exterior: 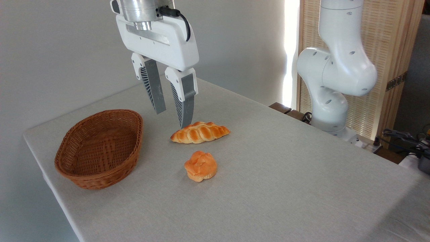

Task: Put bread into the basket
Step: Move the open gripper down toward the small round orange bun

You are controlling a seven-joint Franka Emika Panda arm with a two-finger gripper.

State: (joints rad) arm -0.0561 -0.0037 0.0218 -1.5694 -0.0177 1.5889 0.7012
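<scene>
On my screen the bread (200, 165), a knobbly orange-golden bun, sits alone mid-tabletop (285, 174), bare cloth all around it. A braided loaf (200, 132) lies just behind; the wicker basket (99, 148) stands empty near the left edge. My tool (172, 118) hangs above the loaf, fingers apart, gripping nothing.

Orange-golden bread (200, 165), brown woven basket (99, 148), golden braided loaf (200, 132), grey tablecloth (268, 188)
</scene>
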